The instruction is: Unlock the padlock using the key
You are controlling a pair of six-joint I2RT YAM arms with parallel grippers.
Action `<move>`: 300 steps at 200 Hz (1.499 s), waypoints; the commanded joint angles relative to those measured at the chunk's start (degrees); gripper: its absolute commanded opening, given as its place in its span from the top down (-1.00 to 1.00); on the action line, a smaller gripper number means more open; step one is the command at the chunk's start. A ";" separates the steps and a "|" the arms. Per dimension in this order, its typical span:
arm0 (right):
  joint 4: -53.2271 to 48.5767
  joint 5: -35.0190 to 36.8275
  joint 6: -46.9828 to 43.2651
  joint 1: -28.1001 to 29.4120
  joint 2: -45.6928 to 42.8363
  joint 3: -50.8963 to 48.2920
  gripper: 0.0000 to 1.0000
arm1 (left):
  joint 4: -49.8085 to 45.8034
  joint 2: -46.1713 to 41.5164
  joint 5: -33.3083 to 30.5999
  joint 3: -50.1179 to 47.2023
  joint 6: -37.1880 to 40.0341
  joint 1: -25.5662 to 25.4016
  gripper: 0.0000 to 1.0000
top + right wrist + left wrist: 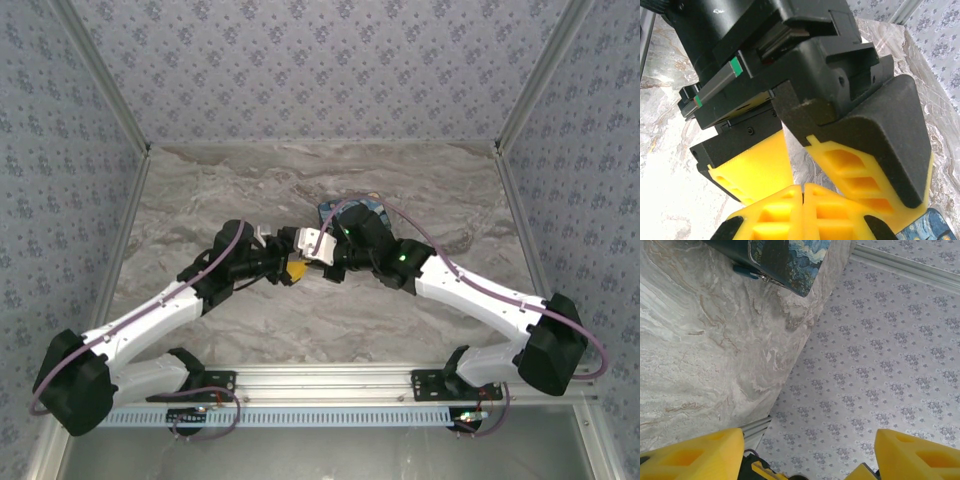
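A blue painted box (pixel 378 207) sits toward the back of the grey marble table (pixel 250 180), perhaps just right of centre; flowery wallpaper (pixel 320 60) lines the walls.

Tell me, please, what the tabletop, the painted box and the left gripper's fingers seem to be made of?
Tabletop: marble or a marble-print laminate, with grey veining and a matte look; the pictures leave it open which.
Painted box: smooth printed skin with swirling blue artwork; base material unclear.
Fingers of the left gripper: matte yellow plastic with hollow pockets, likely moulded or printed.
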 commanded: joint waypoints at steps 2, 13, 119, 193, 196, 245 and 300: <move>5.57 0.82 0.62 -0.08 -1.20 0.17 1.00 | -3.81 0.54 2.23 0.20 -11.48 -1.35 -0.47; 6.09 0.42 0.96 -0.06 -1.17 0.07 1.00 | -3.49 0.74 2.23 0.12 -11.75 -1.62 -0.47; 6.57 -2.41 3.17 0.78 -0.90 -1.61 1.00 | 1.11 1.78 1.66 -1.33 -13.96 -2.36 -0.23; 5.74 -4.38 4.40 1.38 -0.59 -1.96 1.00 | 2.43 2.04 1.74 -1.51 -13.83 -2.43 -0.13; 5.69 -4.52 4.37 1.44 -0.53 -1.94 1.00 | 2.48 2.05 1.78 -1.43 -13.78 -2.38 -0.12; 5.63 -5.09 5.01 1.66 -1.27 -2.86 1.00 | 2.53 1.89 1.72 -1.72 -13.73 -2.40 0.00; 5.71 -4.52 5.52 1.66 -3.54 -4.56 1.00 | 2.35 1.79 1.52 -2.22 -13.74 -2.35 0.13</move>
